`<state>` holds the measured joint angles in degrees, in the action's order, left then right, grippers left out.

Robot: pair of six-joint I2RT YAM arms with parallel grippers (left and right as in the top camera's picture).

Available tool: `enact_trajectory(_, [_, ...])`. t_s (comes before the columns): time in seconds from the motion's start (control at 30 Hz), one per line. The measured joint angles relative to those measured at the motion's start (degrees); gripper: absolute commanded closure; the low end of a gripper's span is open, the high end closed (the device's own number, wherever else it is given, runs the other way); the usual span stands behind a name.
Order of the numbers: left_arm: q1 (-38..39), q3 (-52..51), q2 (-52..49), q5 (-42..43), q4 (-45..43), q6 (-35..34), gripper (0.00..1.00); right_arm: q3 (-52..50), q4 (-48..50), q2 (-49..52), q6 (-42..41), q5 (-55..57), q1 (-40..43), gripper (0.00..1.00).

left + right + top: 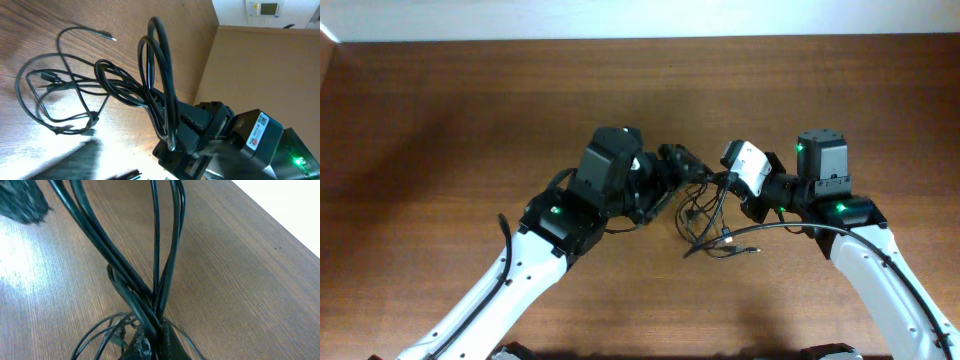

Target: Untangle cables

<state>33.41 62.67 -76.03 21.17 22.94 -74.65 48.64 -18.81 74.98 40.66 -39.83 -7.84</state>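
The black cables (705, 215) lie in a tangled bunch at the table's middle, between my two arms. My right gripper (725, 182) is shut on several strands; in the right wrist view the cables (160, 280) run up out of its fingers (156, 340). The left wrist view shows the cables (115, 85) looped on the wood, a tall loop rising from the right gripper (172, 142), and a loose plug end (107, 36). My left gripper (685, 162) is just left of the bunch. Its blurred fingers (100, 167) look apart and hold nothing.
The table is brown wood (470, 110). A pale wall runs along its far edge (640, 20). The left gripper shows as a dark blur at the top left of the right wrist view (20, 200). A wall thermostat (262, 7) shows in the left wrist view.
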Motion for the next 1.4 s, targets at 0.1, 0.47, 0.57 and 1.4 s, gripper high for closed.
enact_trajectory(0.1, [-0.7,0.0,0.0,-3.7,0.0,0.2,0.01,0.0,0.1,0.0,-0.8,0.0,0.0,0.96])
enact_trajectory(0.47, [-9.9,0.0,0.0,-10.9,11.6,7.8,0.01,-0.2,23.4,0.4,-35.5,-4.1,0.0,0.96])
enact_trajectory(0.57, [-9.9,0.0,0.0,-11.0,11.3,15.1,0.01,-0.2,25.6,0.4,-42.0,-9.2,0.0,0.96])
enact_trajectory(1.4, [-12.9,0.0,0.0,2.9,3.4,99.1,0.01,-0.2,18.8,0.4,-63.2,-19.9,0.0,0.96])
